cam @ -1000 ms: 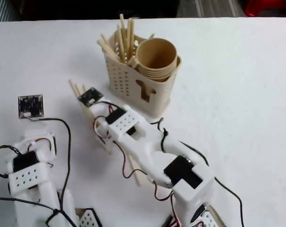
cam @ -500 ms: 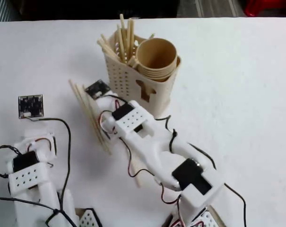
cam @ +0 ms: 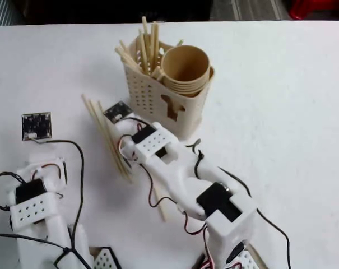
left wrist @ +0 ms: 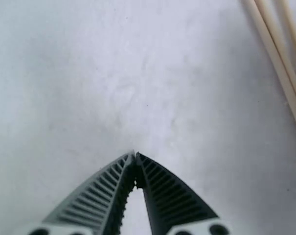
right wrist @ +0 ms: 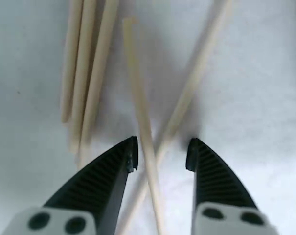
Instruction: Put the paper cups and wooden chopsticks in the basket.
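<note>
1. Near the middle of the counter's [cam: 281, 112] far edge: a basket [cam: 158, 106], standing up.
2. Inside the basket: a stack of paper cups [cam: 186, 64] on one side, with a bunch of chopsticks [cam: 144, 45] poking up beside it.
3. Between the basket and the counter's left edge: loose chopsticks [cam: 105, 137], lying flat.
4. Right tool [right wrist: 161, 152]: open a little, down low, with two crossed loose chopsticks in the gap and three more just beside.
5. Left tool [left wrist: 135, 157]: closed tight, tips touching, holding nothing, over bare counter toward the near left corner.

Loose chopsticks [cam: 159, 206] partly beneath right arm [cam: 183, 176]
</note>
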Robot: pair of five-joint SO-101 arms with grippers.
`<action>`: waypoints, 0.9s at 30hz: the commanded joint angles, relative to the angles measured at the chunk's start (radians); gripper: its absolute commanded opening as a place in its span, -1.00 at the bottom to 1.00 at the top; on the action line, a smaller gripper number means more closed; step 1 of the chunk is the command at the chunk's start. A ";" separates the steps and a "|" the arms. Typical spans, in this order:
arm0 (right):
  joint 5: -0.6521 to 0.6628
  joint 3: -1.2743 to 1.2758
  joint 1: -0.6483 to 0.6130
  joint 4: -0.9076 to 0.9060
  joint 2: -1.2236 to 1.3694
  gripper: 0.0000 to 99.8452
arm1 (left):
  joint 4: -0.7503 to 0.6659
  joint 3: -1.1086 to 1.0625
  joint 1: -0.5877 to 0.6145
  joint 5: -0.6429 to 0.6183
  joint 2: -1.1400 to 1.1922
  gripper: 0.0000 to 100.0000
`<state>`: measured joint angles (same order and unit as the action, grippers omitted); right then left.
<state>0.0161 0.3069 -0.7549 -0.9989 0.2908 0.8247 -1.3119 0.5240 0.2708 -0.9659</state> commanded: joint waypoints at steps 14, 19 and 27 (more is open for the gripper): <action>0.040 -0.005 -0.024 -0.048 -0.186 -0.96 | -0.015 0.000 0.008 0.009 -0.018 -0.95; 0.040 -0.005 -0.021 -0.102 -0.407 -0.96 | -0.017 0.000 0.008 0.009 -0.018 -0.95; 0.038 -0.029 -0.019 -0.074 -0.720 -0.96 | -0.017 0.000 0.008 0.009 -0.018 -0.95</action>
<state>0.0499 0.3115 -0.7718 -1.0971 -0.2969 0.8247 -1.3119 0.5240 0.2708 -0.9659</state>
